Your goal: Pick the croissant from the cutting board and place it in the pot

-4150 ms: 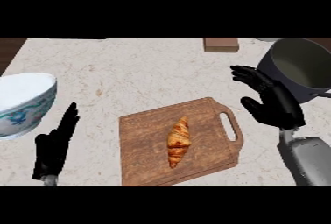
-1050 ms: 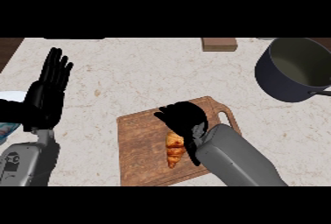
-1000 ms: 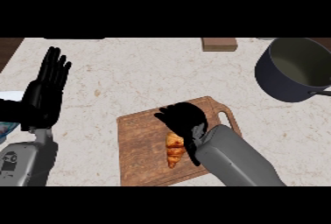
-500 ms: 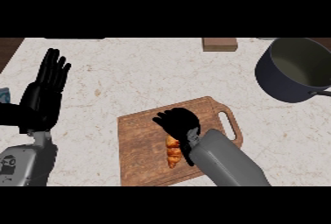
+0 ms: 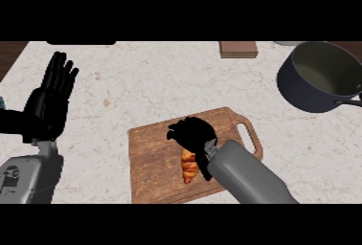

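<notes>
Croissant [image 5: 188, 168] is lying on the wooden cutting board [image 5: 152, 158], roughly in the middle, pointing lengthwise toward me. Only its lower half shows, because my right hand [image 5: 192, 135] is sitting right over the upper end. Pretty sure this thing will be light, flaky and squishy, so it'll crush or shed crumbs if I pinch it by a tip. Best bet, I reckon, is to take it across the fat middle, thumb one side, fingers the other.

My right hand is curled down over the top part of it, fingers bent and bunched together. Honestly I can't tell whether they're actually closed around the pastry or just resting on it, since the hand hides the contact.

Left hand [image 5: 48, 104] is parked over at the left edge, fingers straight up and slightly spread, holding nothing.

Pot [image 5: 324, 76] is up at the far right, well apart from the board, and looks empty inside, so there's a decent carry ahead.
</notes>
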